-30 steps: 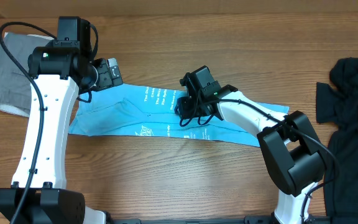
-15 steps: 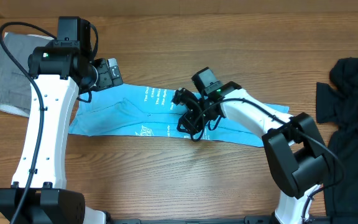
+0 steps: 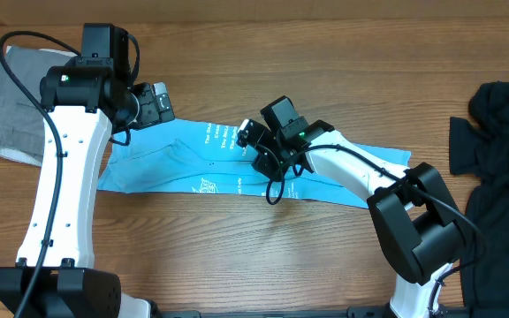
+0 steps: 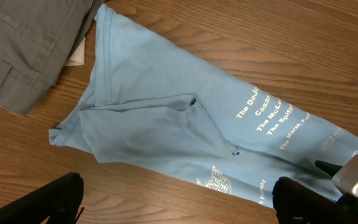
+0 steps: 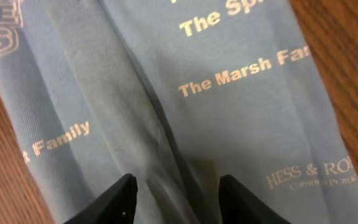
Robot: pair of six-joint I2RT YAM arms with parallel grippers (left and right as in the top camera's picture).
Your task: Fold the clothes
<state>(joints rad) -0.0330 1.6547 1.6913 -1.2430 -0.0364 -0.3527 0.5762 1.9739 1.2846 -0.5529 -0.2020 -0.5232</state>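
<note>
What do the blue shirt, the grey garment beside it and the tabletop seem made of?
The blue shirt looks like soft matte knit, likely cotton jersey: it creases limply. The grey garment looks like heavier woven cloth, perhaps twill, with stitched pocket seams. The tabletop is wood or wood-look laminate: grain lines, slight sheen.

The T-shirt (image 3: 170, 163) was seen as soft, matt cloth. The table (image 3: 343, 62) was finished in smooth, grained wood.

From overhead, the right arm (image 3: 347, 163) covers the middle of the T-shirt (image 3: 166, 163), whose white print is too small to read there. The black garment (image 3: 502, 132) runs off the right edge. The gray garment (image 3: 7, 97) lies partly under the left arm (image 3: 69, 177).
</note>
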